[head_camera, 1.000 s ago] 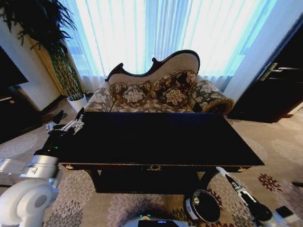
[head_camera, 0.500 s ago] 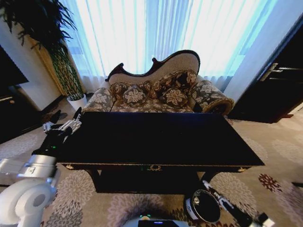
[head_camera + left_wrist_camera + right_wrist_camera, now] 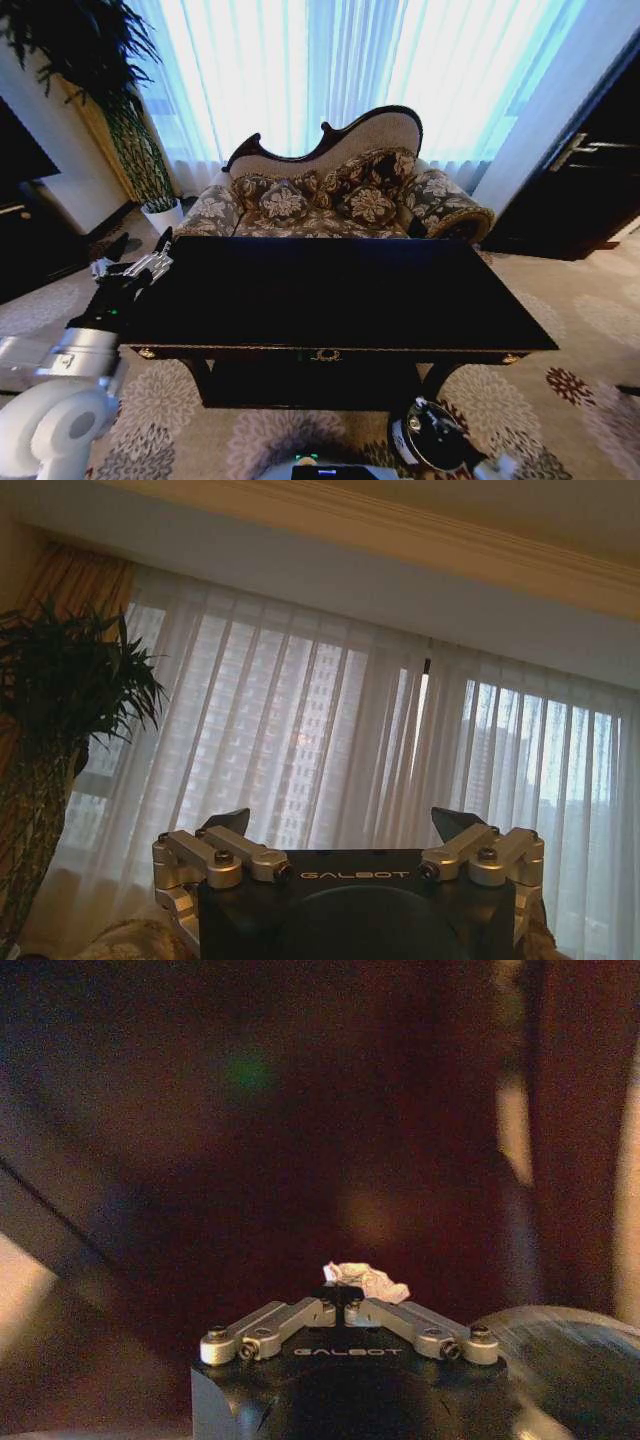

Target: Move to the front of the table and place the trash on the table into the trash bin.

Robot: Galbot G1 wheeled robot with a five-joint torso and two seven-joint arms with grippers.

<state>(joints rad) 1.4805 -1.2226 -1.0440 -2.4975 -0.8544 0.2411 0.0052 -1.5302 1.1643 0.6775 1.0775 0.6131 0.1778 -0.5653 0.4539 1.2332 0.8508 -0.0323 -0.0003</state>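
Observation:
The glossy black table with gold trim stands right in front of me. My right gripper is shut on a crumpled white tissue, which sticks out past its fingertips. In the head view the right gripper hangs low at the table's front right, over the black trash bin on the carpet. The bin's rim curves close beside that gripper in the right wrist view. At the table's left end my left gripper is raised and open, holding nothing, pointing up at the curtains.
A patterned sofa stands behind the table, in front of bright curtains. A tall potted plant and a dark cabinet are at the left. A dark door is at the right. Patterned carpet lies open to the right.
The right arm has swung in and down from the table's front right corner, so its gripper now hangs over the bin. The left gripper shifted slightly left, then stayed still.

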